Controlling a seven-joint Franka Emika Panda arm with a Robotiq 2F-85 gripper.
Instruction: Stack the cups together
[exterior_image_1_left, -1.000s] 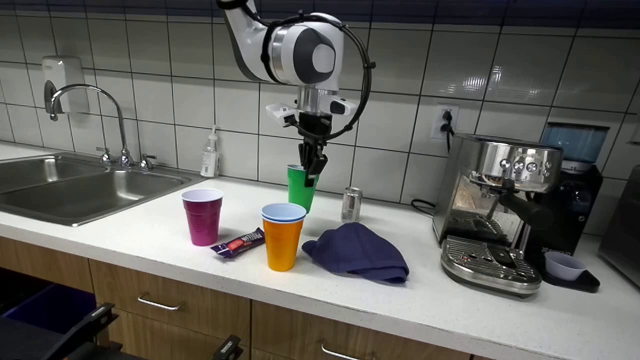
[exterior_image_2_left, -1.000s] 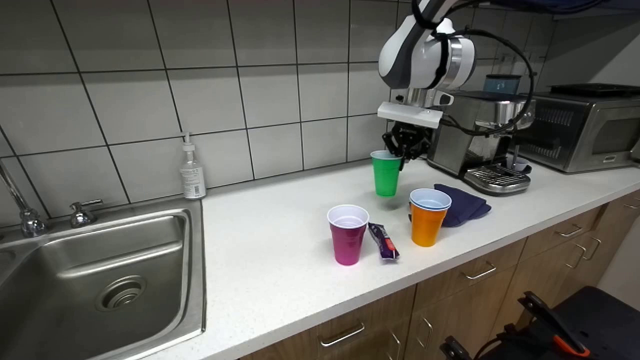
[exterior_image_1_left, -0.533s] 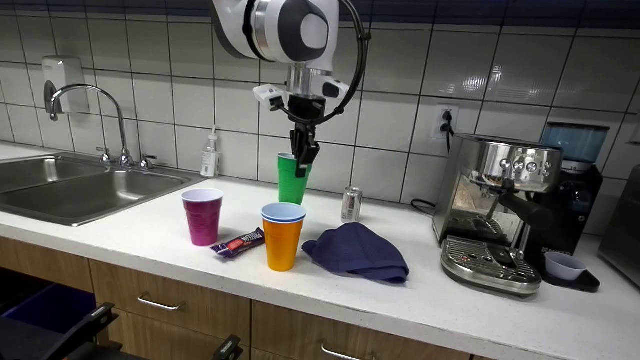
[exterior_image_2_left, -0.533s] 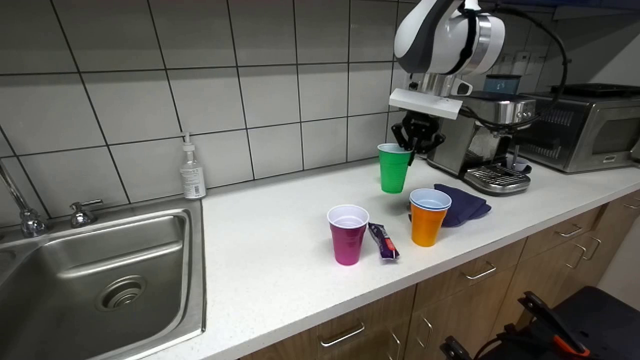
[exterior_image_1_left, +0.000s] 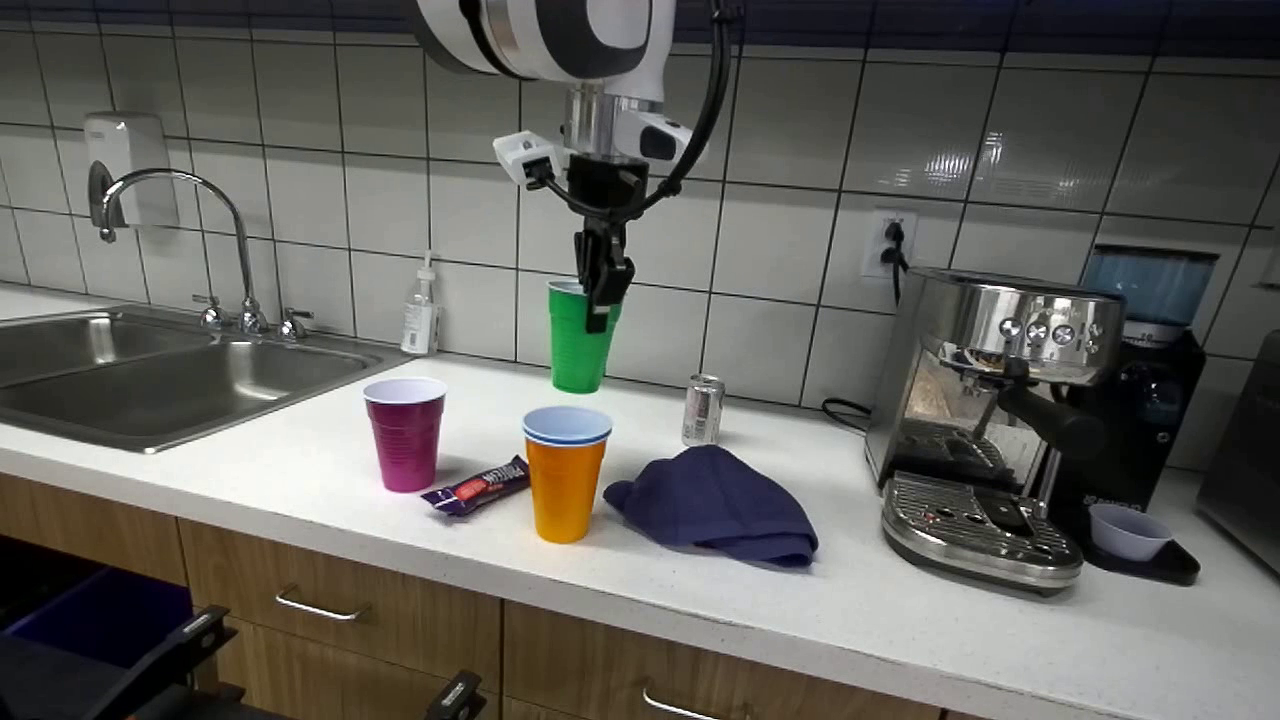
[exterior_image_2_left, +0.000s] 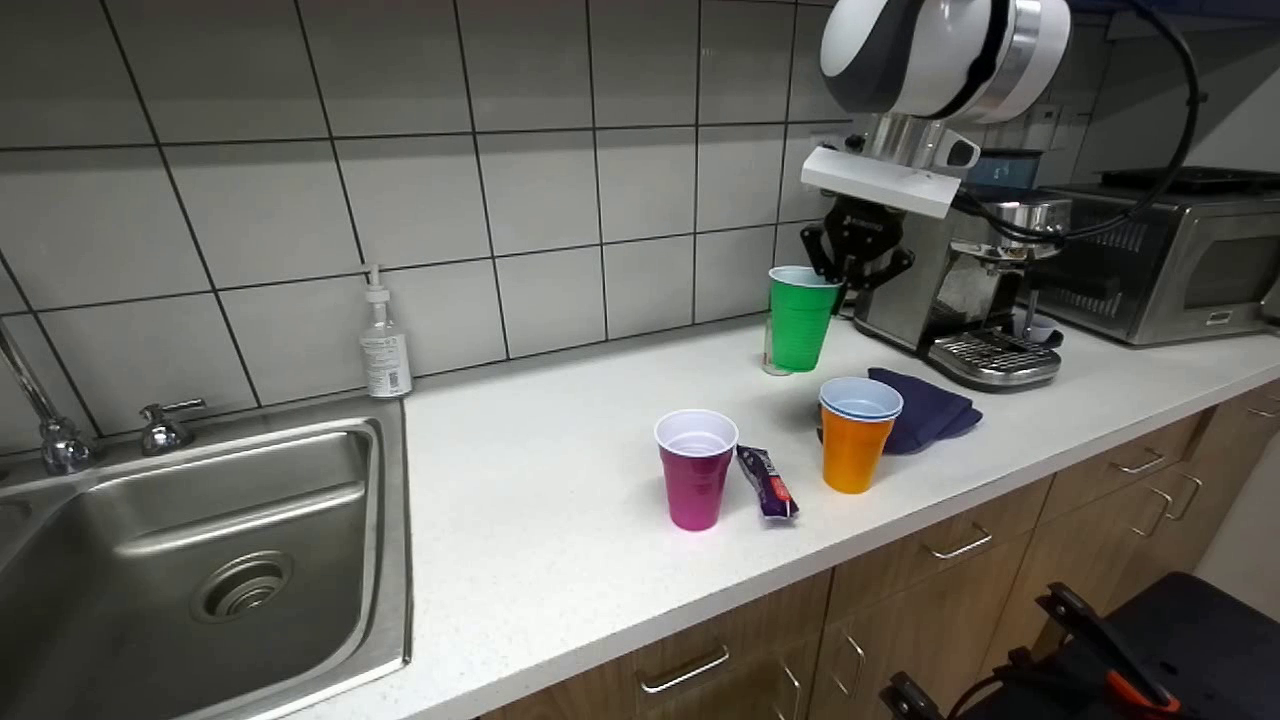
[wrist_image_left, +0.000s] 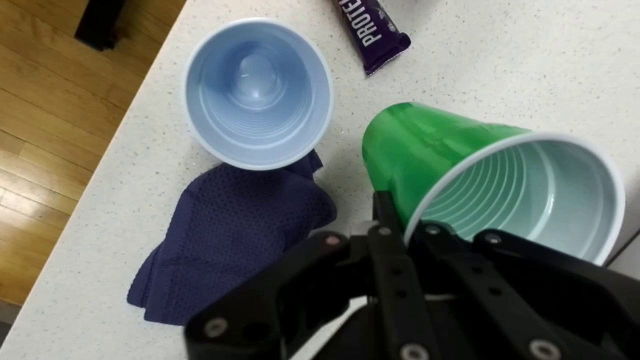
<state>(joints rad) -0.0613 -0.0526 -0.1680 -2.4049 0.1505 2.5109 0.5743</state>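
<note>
“Since the fingers (exterior_image_1_left: 605, 275) have the green cup (exterior_image_1_left: 577, 350) pinched by its side, one inside and one out, how far along are we?”

“Roughly a third, I'd say. The blue cup (exterior_image_1_left: 568, 424) sits nested in the orange cup (exterior_image_1_left: 563, 490), its rim showing on top in both exterior views. They stand lower than the fingers and farther from the tiled wall (exterior_image_2_left: 545, 200).”

“And the green one?”

“Under the fingers, about upright, seemingly clear of the surface (exterior_image_2_left: 550, 490) and not yet stacked. Lowering it into the blue one looks like the next job.”

“Then what's left?”

“The purple cup (exterior_image_1_left: 405, 445), upright and alone, below the fingers and off toward the sink (exterior_image_2_left: 393, 550).”

“What else is around?”

“White, speckled surface. A dark blue cloth (exterior_image_1_left: 715, 505) lies just beside the orange cup, below the fingers; a snack bar (exterior_image_2_left: 768, 485) lies between the orange and purple cups. A silver can (exterior_image_1_left: 703, 410) stands below the fingers, near the wall. Past the fingers, away from the sink, is a coffee machine (exterior_image_1_left: 1000, 320), and wooden drawers (exterior_image_1_left: 420, 590) sit under the surface.”
</note>
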